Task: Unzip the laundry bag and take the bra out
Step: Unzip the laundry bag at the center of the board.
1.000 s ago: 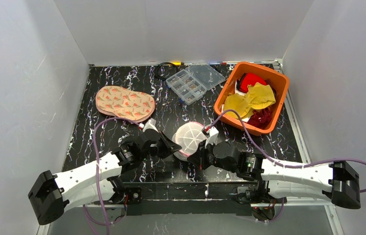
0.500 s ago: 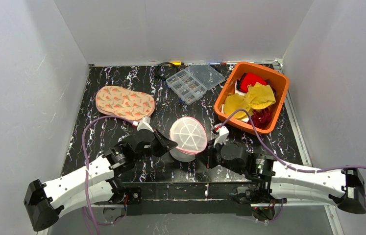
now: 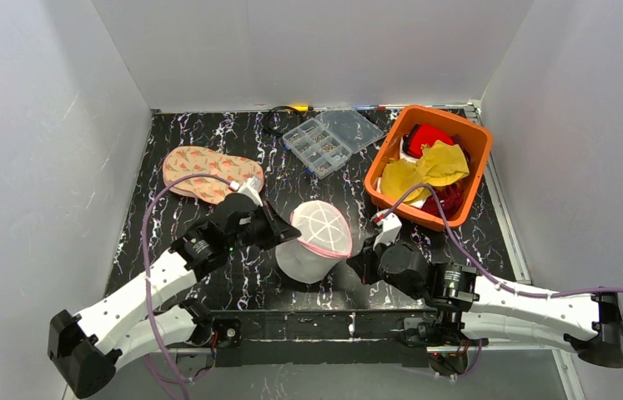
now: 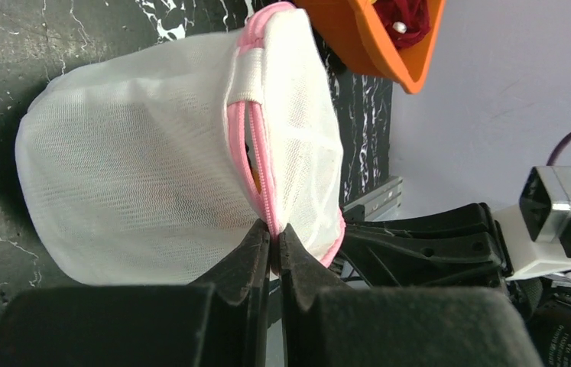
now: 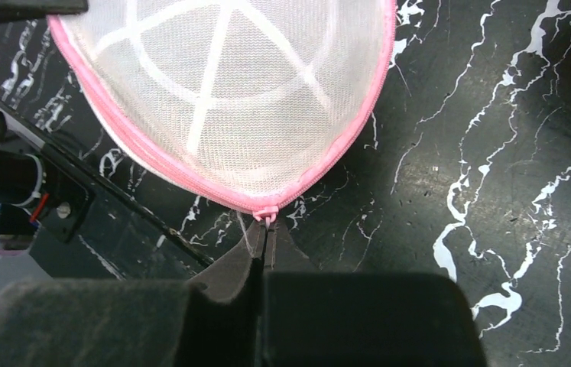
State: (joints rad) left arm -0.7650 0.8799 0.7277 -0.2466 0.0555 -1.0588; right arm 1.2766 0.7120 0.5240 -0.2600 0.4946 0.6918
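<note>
**Position.** The laundry bag (image 3: 318, 236) is between my two arms, a little toward 6 o'clock of the bench (image 3: 291, 187) centre, with its ribbed flat face tipped up. The orange bin (image 3: 384, 150) lies at its 2 o'clock.

**Left end effector** (image 4: 274, 233): fingers together, pinching the pink zip rim (image 4: 255, 138) on the bag's 9 o'clock side.

**Right end effector** (image 5: 265, 229): fingers together on a small pink nub at the rim's 4 o'clock side. I take it for the zip pull (image 5: 266, 214).

**Step in hand (my judgement):** running the slider round the rim.
- The left pinch should act as the anchor only, firm and drawn slightly away so the zip line is taut.
- The right should draw the pull along the curve of the rim, not straight outward, or the soft mesh will fold and jam the slider.
- If the mesh bunches, the anchor should be re-set closer to the slider rather than pulled harder.

**Not resolved:**
- The bra is not visible in any view.
- The left wrist view shows a slit along the rim with a faint orange tint inside — I cannot tell what it is.
- How far round the zip is open is hidden on the far side.
- My right fingers cover most of the pull.
- I cannot tell whether the bag's underside touches the bench.
</note>
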